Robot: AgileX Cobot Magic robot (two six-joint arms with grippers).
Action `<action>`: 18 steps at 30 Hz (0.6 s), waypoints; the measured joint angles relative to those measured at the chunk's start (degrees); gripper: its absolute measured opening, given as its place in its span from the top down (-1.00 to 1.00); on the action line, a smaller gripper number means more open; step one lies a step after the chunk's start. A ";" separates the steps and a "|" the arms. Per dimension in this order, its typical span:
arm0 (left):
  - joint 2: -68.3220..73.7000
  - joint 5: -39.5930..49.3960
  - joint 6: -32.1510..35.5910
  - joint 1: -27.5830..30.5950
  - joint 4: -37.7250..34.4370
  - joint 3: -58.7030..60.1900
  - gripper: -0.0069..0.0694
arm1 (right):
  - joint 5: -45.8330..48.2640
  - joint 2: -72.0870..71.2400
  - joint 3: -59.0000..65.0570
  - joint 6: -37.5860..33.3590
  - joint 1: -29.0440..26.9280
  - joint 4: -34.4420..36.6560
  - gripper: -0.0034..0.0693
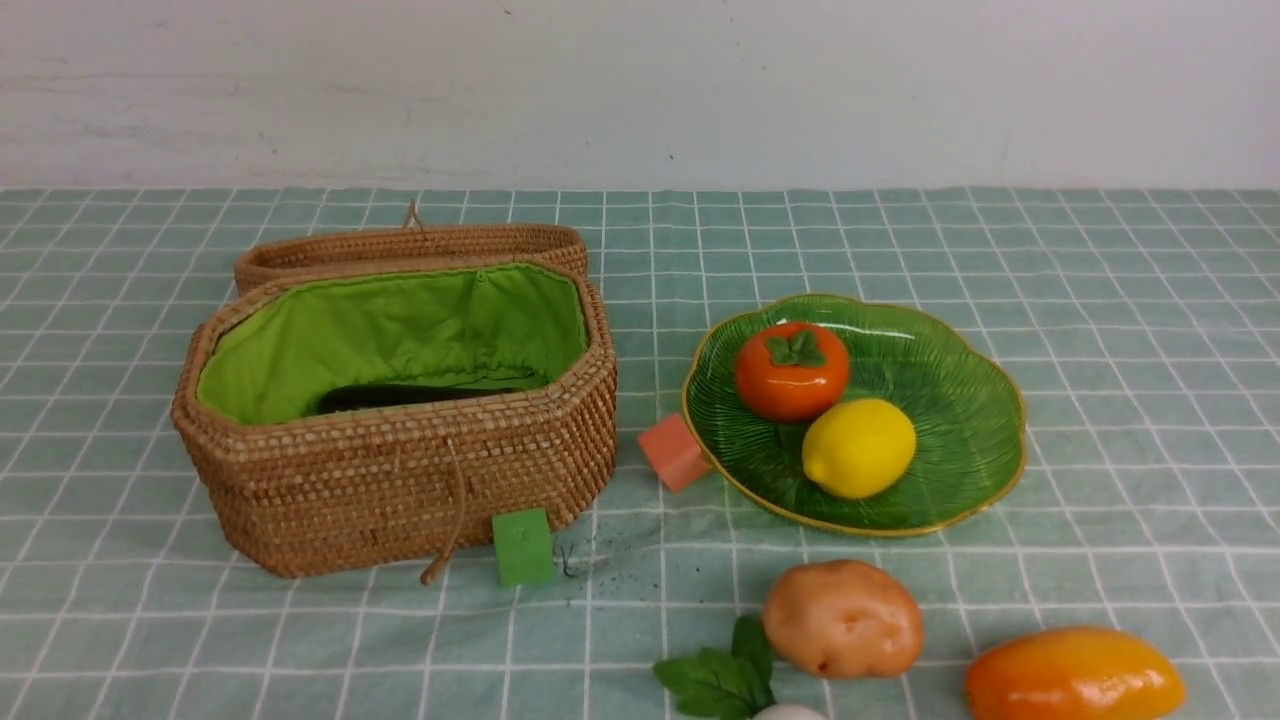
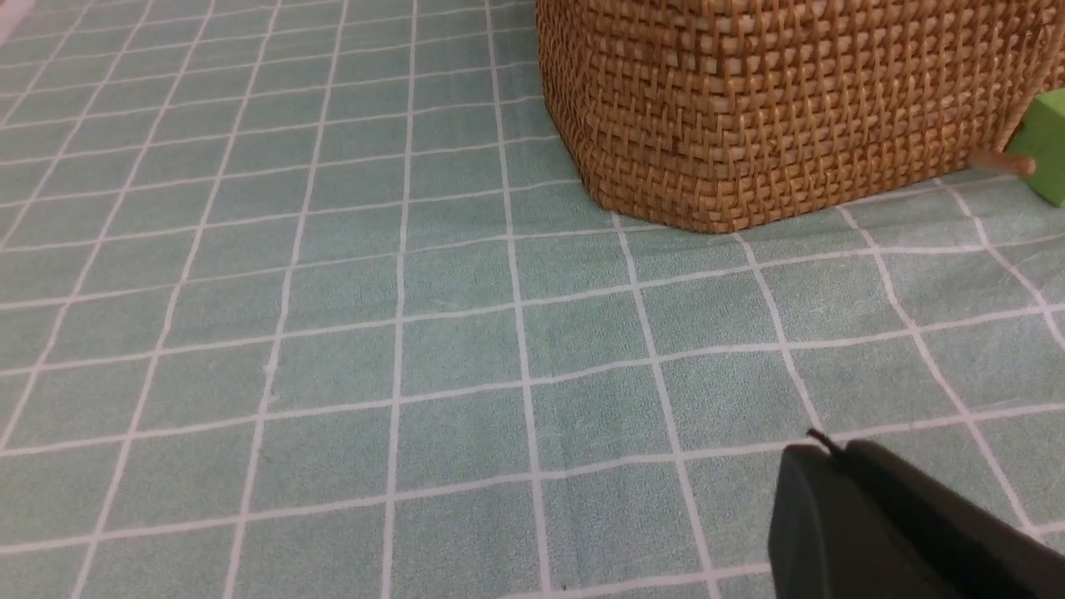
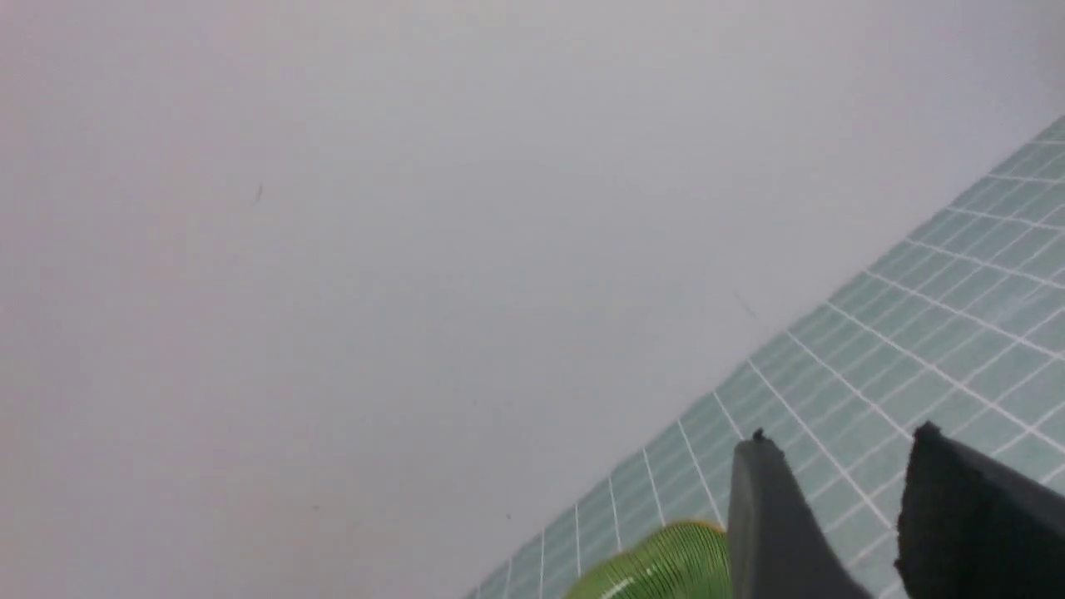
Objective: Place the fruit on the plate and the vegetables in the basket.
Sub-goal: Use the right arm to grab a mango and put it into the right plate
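Observation:
The wicker basket (image 1: 400, 480) stands open at the left, its lid (image 1: 410, 245) folded back. A dark eggplant (image 1: 400, 397) lies low in the green lining. On the green plate (image 1: 960, 460) rest a persimmon (image 1: 792, 370) and a lemon (image 1: 858, 447). Near the front edge lie a brown potato (image 1: 843, 618), a mango (image 1: 1075, 678), green leaves (image 1: 718, 680) and the tip of a white vegetable (image 1: 790, 712). Neither arm shows in the front view. My left gripper (image 2: 832, 451) is shut and empty, low over the cloth beside the basket (image 2: 790, 108). My right gripper (image 3: 842, 437) is open and empty, with the plate's rim (image 3: 657, 566) well beyond it.
A salmon cube (image 1: 673, 452) sits between basket and plate. A green cube (image 1: 522, 546) stands by the basket's front corner next to its hanging cord (image 1: 452, 520); the left wrist view shows that cube (image 2: 1050, 146) too. A checked green cloth covers the table; a white wall closes the far side.

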 joint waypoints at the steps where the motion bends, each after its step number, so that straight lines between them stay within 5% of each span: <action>1: 0.00 0.00 0.00 0.00 0.00 0.00 0.79 | 0.24 0.00 -0.29 -0.36 0.00 0.01 0.24; 10: 0.00 0.00 0.00 0.00 0.04 0.00 0.77 | 23.43 4.07 -23.83 -4.98 0.00 -9.75 0.24; 18: 0.00 0.00 0.00 0.00 0.04 0.00 0.76 | 54.44 31.66 -45.07 -5.20 0.00 -25.97 0.24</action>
